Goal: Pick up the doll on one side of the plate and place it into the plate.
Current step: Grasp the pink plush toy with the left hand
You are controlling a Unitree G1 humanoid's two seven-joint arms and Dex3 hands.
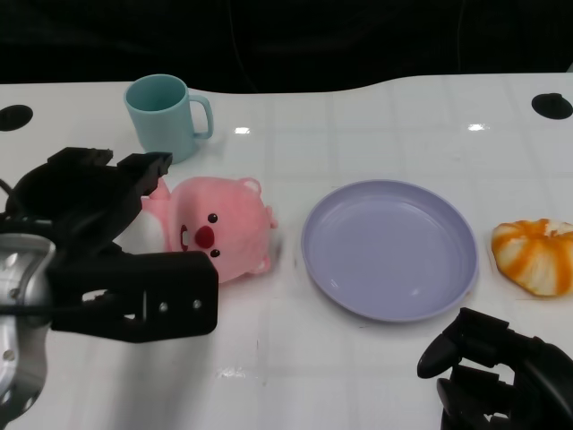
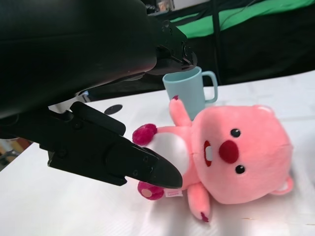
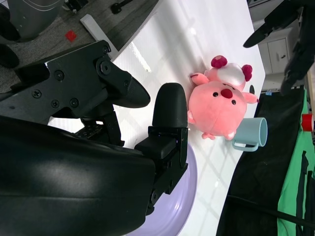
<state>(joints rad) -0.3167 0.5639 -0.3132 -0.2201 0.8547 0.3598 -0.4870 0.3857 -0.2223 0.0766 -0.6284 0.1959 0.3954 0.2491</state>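
At the far left of the head view, the left hand [image 1: 107, 242] hangs over the white bench [image 1: 358, 376] with its fingers spread wide and nothing between them. One finger reaches toward the doll's back end and another lies in front of its lower side; the left wrist view shows the fingers [image 2: 142, 167] framing the toy's feet, though whether they touch it cannot be told.

Behind the hand stands a light blue mug [image 1: 166, 115], upright, handle pointing right. Its inside shows only its own blue wall, with nothing visible in it.

Just right of the hand and in front of the mug lies the pink doll [image 1: 215, 228], a plush animal with a red nose and dark pink paws, on its side on the bench with its face turned forward. It lies to the left of the plate, near it but not touching.

The lavender plate [image 1: 389, 300] sits at the middle of the bench, round and shallow, holding nothing.

Beside the plate's right rim, apart from it, rests an orange and white striped soft toy [image 1: 534, 255].

At the lower right the right hand [image 1: 501, 367] hovers low, fingers apart and holding nothing.
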